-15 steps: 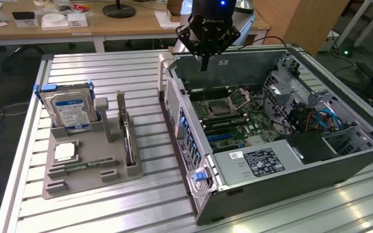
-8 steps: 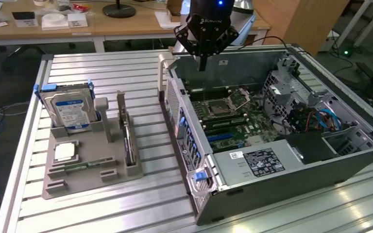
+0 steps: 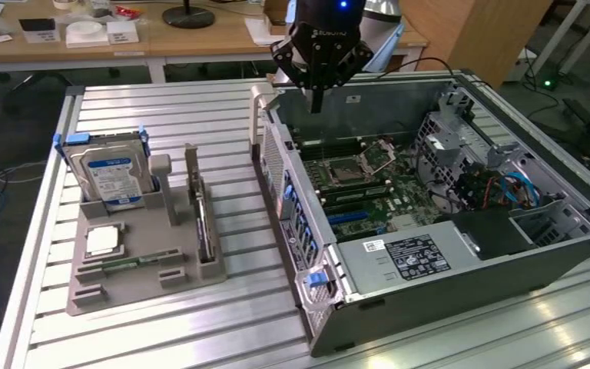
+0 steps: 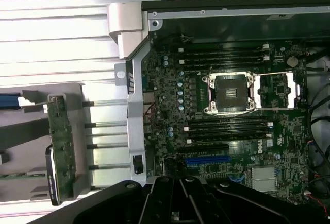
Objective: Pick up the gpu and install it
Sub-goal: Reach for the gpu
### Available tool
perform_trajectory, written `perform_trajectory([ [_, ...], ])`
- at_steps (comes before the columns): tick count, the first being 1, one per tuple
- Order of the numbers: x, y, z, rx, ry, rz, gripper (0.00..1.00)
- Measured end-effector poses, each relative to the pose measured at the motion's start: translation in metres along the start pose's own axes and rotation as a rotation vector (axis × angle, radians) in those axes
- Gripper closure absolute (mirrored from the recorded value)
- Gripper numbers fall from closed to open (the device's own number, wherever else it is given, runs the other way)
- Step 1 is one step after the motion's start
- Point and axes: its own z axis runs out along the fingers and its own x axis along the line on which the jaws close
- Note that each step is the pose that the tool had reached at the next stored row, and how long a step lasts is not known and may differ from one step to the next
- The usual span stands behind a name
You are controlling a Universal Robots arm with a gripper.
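The gpu [image 3: 202, 224] is a thin dark card standing on edge in a slot of the grey holder [image 3: 131, 288], at the exterior view's left. In the wrist view the gpu [image 4: 61, 147] shows a brownish-green face beside the case wall. My gripper [image 3: 318, 104] hangs over the far end of the open computer case [image 3: 571, 246], well away from the card. Its fingers are shut with nothing between them. In the wrist view my gripper [image 4: 180, 183] points down at the motherboard [image 4: 170, 87], close to the blue slot [image 4: 208, 159].
The holder also carries a silver hard drive [image 3: 111, 175], a processor chip [image 3: 101, 240] and a green memory stick [image 3: 129, 263]. The case's metal side wall [image 3: 286, 207] stands between holder and motherboard. Cables [image 3: 505, 188] and drive cages fill the case's right side.
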Motion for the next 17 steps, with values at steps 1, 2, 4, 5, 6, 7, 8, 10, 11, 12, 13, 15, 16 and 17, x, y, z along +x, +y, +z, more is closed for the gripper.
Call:
perform_trajectory([
  [1, 0.001, -0.0001, -0.0001, 0.0001, 0.0, 0.0, 0.89],
  [2, 0.002, -0.0002, -0.0001, 0.0, 0.0, 0.0, 0.89],
  [4, 0.004, -0.0003, -0.0001, 0.0, 0.0, 0.0, 0.89],
  [5, 0.006, -0.0004, -0.0002, 0.0, 0.0, 0.0, 0.89],
  [6, 0.007, -0.0005, -0.0002, 0.0, 0.0, 0.0, 0.89],
  [7, 0.008, -0.0006, -0.0002, 0.0, 0.0, 0.0, 0.89],
  [8, 0.009, -0.0007, -0.0002, 0.0, 0.0, 0.0, 0.89],
  [10, 0.011, -0.0008, -0.0003, 0.0, 0.0, 0.0, 0.89],
  [11, 0.012, -0.0009, -0.0003, 0.0, 0.0, 0.0, 0.89],
  [12, 0.013, -0.001, -0.0004, 0.0, 0.0, 0.0, 0.89],
  [13, 0.014, -0.0011, -0.0004, 0.0, 0.0, 0.0, 0.89],
  [15, 0.017, -0.0012, -0.0004, 0.0, 0.0, 0.0, 0.89],
  [16, 0.018, -0.0013, -0.0005, 0.0, 0.0, 0.0, 0.89],
  [17, 0.019, -0.0014, -0.0005, 0.0, 0.0, 0.0, 0.89],
])
